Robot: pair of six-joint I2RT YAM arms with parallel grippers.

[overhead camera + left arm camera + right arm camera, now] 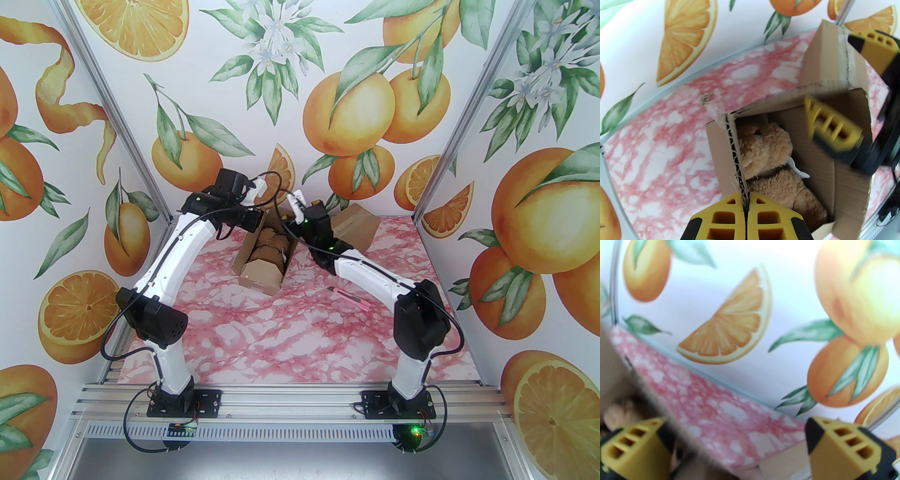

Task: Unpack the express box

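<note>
Left wrist view is showing the left pincer (745,199) clamping a wall edge of the open box (846,178), far-centre on the counter (281,337). The right pincer (734,421) is hanging apart, one finger inside above the bear (764,145). It is looking light, soft and squashy, so gripping its torso seems safest.

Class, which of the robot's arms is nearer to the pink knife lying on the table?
Right. The pink knife lies close beside the right arm, just by its forearm. The left arm stands across the table, on the far side of the open box.
</note>
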